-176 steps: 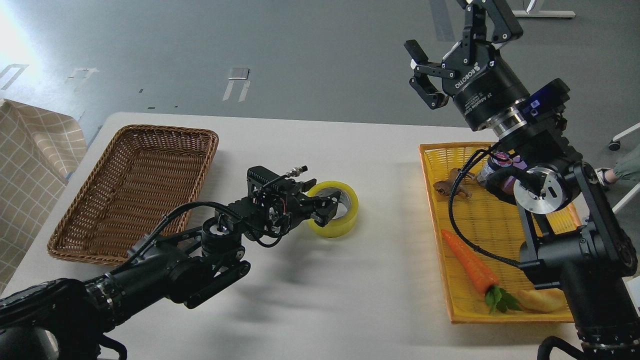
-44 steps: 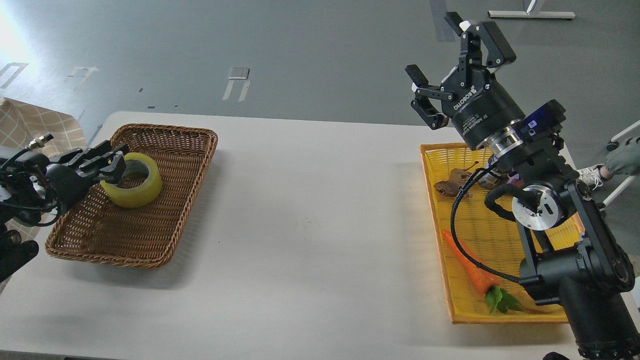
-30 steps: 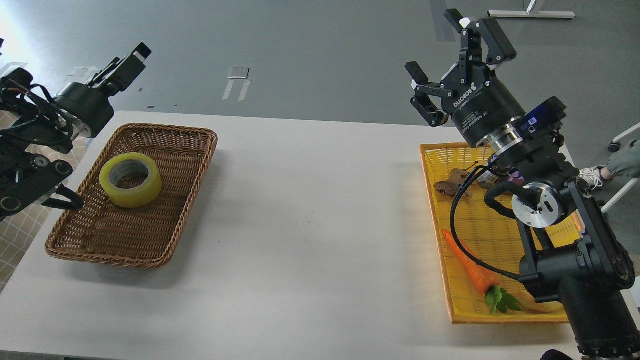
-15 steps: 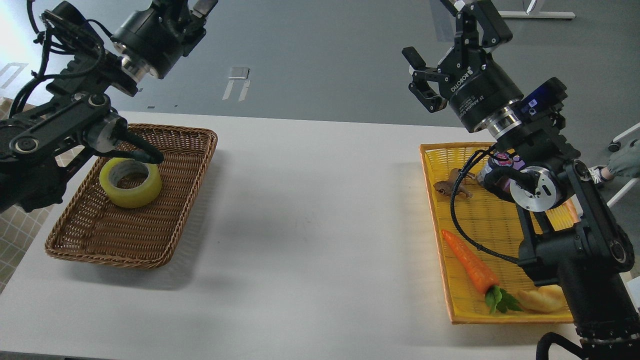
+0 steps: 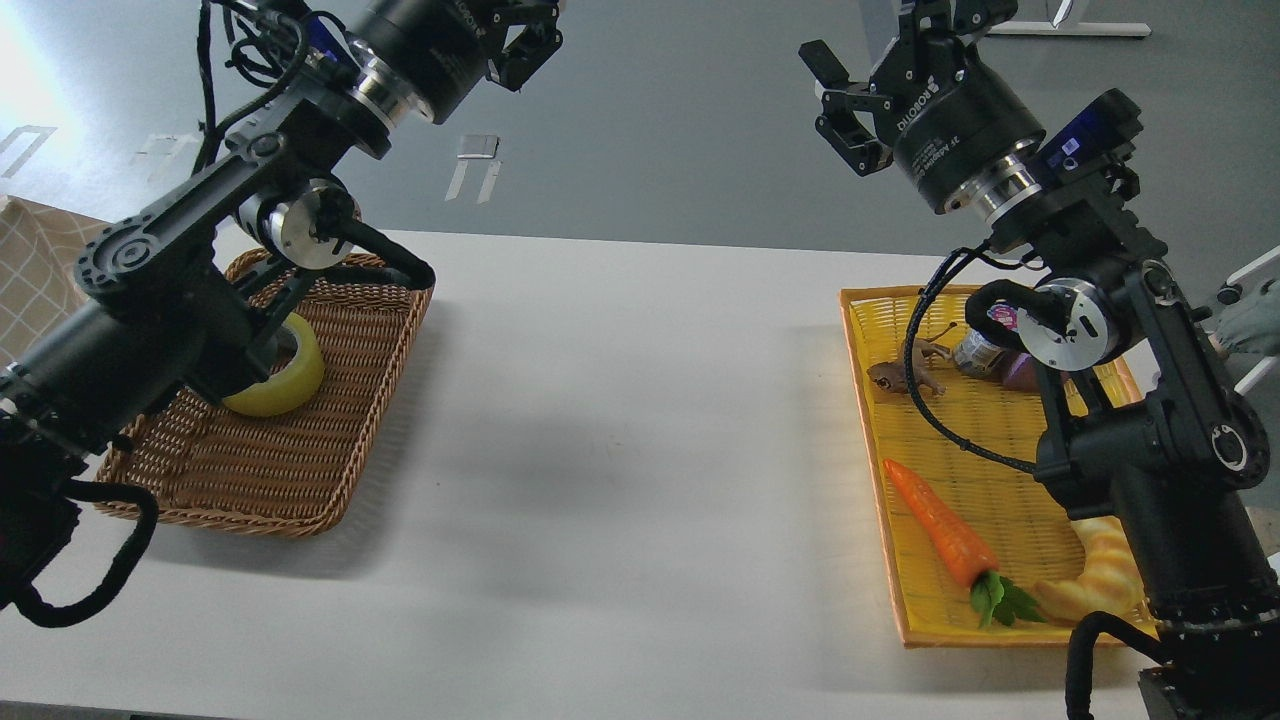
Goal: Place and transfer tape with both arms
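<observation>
Head view, the only one we have: the tape [image 5: 283, 383] lies flat in the brown wicker basket [image 5: 300, 470] at the left of the worktop [image 5: 620, 450], towards the basket's far-left part, half hidden behind our left arm [image 5: 170, 310]. Nothing grips it. Our left hand [image 5: 520, 35] is raised high above the basket's far end, near the top edge of the frame; part of it is cut off, so we cannot tell whether its fingers are spread or together, though it carries nothing we can see. Our right hand [image 5: 880, 75] is likewise lifted, above the far end of the yellow tray [image 5: 870, 480] at the right; its fingers stand apart and empty, one of them running out of frame. In the tray we note a carrot toy [image 5: 940, 535] with green leaves, a pale croissant-shaped toy [image 5: 1095, 580] at the near corner, a small brown animal figure [image 5: 900, 375] and a small labelled jar [image 5: 975, 352] behind the right arm. Progress, as we judge it: the tape is set down in the basket and both hands are clear of it, so the placing looks finished and little or nothing seems left to do. Writing: ROBOTIQ reads on the right hand's body, with a smaller line below too fine to read; letters on the left hand's body are partly visible but not legible; the jar's label is unreadable.
</observation>
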